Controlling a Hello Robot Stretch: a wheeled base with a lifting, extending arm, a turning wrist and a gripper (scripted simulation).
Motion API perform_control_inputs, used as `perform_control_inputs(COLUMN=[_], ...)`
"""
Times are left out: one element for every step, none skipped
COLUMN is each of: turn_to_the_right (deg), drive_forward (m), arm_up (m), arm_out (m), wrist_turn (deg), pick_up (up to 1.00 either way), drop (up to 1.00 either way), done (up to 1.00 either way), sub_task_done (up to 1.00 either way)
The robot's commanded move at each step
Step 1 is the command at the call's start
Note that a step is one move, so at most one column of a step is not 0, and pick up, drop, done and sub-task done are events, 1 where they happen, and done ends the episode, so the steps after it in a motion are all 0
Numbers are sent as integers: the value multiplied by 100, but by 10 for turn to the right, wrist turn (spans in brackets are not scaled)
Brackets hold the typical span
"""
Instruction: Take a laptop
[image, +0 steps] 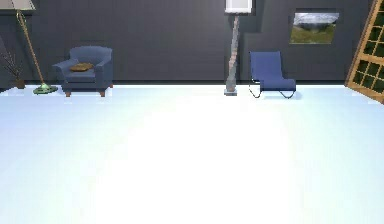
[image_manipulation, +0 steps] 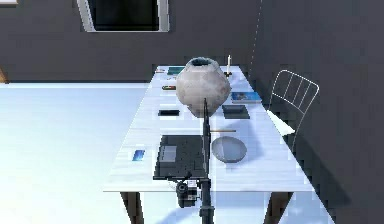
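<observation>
The laptop (image_manipulation: 180, 155) lies flat and dark at the near end of the white counter (image_manipulation: 150, 125), close to the edge facing me, so I judge it needs only a short reach. My arm (image_manipulation: 205, 140) rises across the counter just to the laptop's right, between it and a grey bowl (image_manipulation: 228, 150). The dark body of my jaws seems to sit at the counter's near edge, nearer me than the laptop. I cannot tell whether the jaws are apart or together, nor whether they hold anything. A small phone (image_manipulation: 138, 154) lies left of the laptop. Farther out stands a big round grey vase (image_manipulation: 203, 85), bulky enough that any reach should stop short of it. A white wire chair (image_manipulation: 292, 95) stands beside the counter on the arm side view's right. Ahead, a blue armchair (image: 84, 68) and a blue lounge chair (image: 272, 75) stand by the dark wall, across bare pale floor.
</observation>
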Motion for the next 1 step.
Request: perform_control_inputs(turn_to_the_right=[0], drive_forward=[0], arm_up=[0], arm_out=[0], wrist_turn=[0], pick_up=[100], drop=[0], done=[0], sub_task_done=[0])
